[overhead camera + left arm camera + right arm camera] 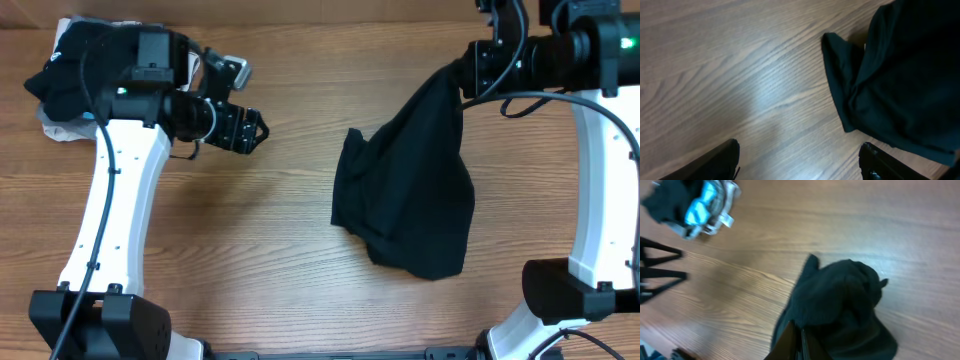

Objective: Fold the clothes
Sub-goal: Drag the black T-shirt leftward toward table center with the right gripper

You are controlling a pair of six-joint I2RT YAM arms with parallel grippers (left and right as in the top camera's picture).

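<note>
Black shirt (410, 190) hangs pinched in the right gripper (464, 76); the left gripper (260, 130) holds its fingers apart.

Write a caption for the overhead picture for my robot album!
Right gripper holds the black shirt up by one edge above the wooden table; left gripper hovers open.

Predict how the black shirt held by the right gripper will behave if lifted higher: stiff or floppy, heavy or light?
Probably floppy: the black shirt hangs from the right gripper in loose folds and bunches on the table. Likely light, since one pinch holds it up. Pushed, it would probably crumple.
</note>
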